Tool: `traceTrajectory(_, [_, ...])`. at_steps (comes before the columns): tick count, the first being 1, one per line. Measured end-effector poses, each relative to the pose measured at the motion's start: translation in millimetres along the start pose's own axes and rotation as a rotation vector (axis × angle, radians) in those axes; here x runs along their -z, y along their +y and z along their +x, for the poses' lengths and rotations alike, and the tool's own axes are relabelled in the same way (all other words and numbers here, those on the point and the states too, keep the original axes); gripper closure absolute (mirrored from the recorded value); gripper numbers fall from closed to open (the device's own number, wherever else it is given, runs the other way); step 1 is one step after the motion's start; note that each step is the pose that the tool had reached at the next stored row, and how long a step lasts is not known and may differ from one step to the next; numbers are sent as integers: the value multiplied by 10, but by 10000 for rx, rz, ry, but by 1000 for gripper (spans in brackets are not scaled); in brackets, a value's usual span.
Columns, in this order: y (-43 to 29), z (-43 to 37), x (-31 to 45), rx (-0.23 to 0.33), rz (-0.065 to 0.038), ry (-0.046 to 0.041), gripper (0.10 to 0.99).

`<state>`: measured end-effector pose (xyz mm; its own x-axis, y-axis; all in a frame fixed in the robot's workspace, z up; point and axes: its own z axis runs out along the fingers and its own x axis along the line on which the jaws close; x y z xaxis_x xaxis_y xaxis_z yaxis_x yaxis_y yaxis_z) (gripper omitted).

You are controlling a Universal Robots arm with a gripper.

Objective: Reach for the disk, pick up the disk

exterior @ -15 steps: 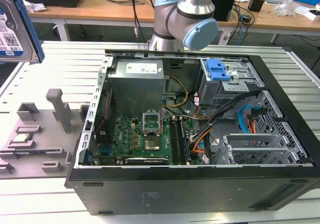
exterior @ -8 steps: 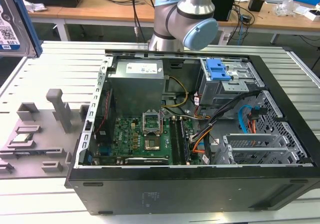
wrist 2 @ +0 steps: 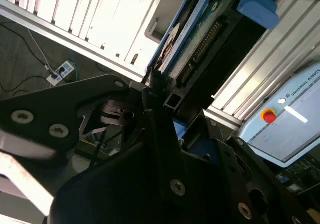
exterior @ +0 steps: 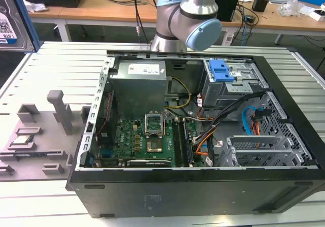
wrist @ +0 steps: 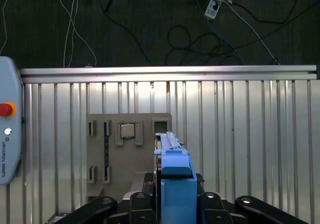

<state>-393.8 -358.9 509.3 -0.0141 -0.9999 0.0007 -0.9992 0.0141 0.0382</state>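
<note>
The disk [exterior: 9, 13] hangs at the exterior view's far upper left, well above the slatted table, showing its silver face, barcode label and a blue side rail. In the first wrist view I look along the disk's blue rail [wrist: 175, 174] edge-on, with my gripper [wrist: 174, 189] shut on it and a black finger [wrist: 142, 200] on either side. In the second wrist view the disk [wrist 2: 200, 31] stretches away from my gripper [wrist 2: 164, 91], its connector edge and blue rails visible.
An open computer case [exterior: 203, 191] fills the middle of the slatted table [exterior: 66, 59], its drive cage carrying a blue latch [exterior: 222, 70]. A grey fixture plate [wrist: 100, 154] with a small square chip [wrist: 127, 130] lies below the disk. A pendant [wrist: 7, 129] sits nearby.
</note>
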Motion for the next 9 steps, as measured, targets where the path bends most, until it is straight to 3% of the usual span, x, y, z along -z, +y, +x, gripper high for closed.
traceTrajectory(9, [-243, -4, 10, 0, 0, 3, 718])
